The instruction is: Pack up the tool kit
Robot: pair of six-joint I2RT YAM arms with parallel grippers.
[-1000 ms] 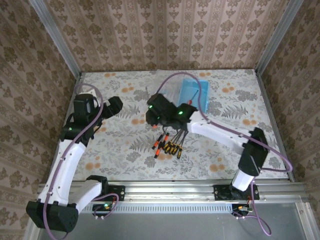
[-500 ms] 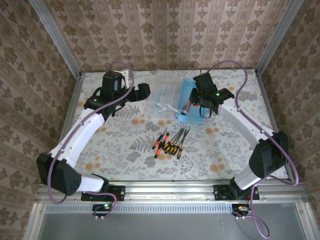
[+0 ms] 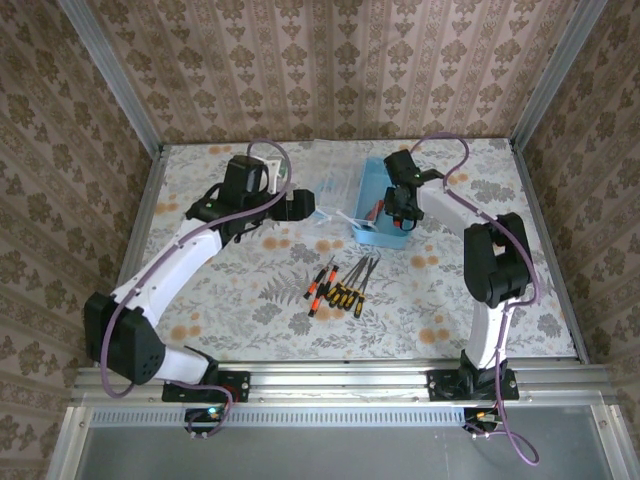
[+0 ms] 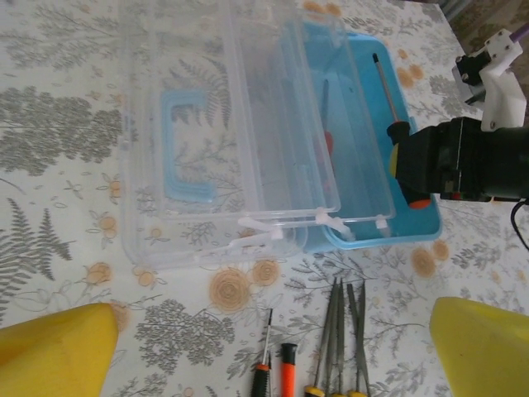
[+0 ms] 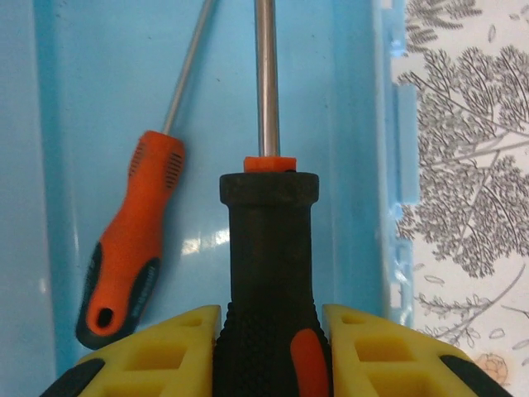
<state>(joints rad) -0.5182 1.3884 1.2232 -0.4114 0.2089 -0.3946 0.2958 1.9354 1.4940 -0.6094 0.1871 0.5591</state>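
1. Your table (image 3: 250,290) has a floral cover, and the kit sits toward its far side, right of the middle.
2. The box (image 3: 375,180) is a blue tray standing open. In the left wrist view its clear lid (image 4: 207,124) lies folded out flat beside it, still joined along one long edge, with a blue handle (image 4: 183,145) moulded into it.
3. Your left gripper (image 3: 300,205) hovers just beside the lid. Its yellow fingers (image 4: 54,347) are spread wide with nothing between them.
4. Your right gripper (image 3: 400,205) is over the box, and its yellow fingers (image 5: 372,343) are clamped on the handle of a screwdriver (image 5: 269,273).
5. A row of loose tools (image 3: 340,285) lies on the table near the box, on the side nearer the arms: orange-and-black handled drivers and slim grey ones, close together.
6. The screwdriver is black with orange trim, and its shaft points along the inside of the box. You cannot tell whether it touches the floor.
7. An orange screwdriver (image 5: 128,240) lies flat in the box, just beside the held one and roughly parallel to it.
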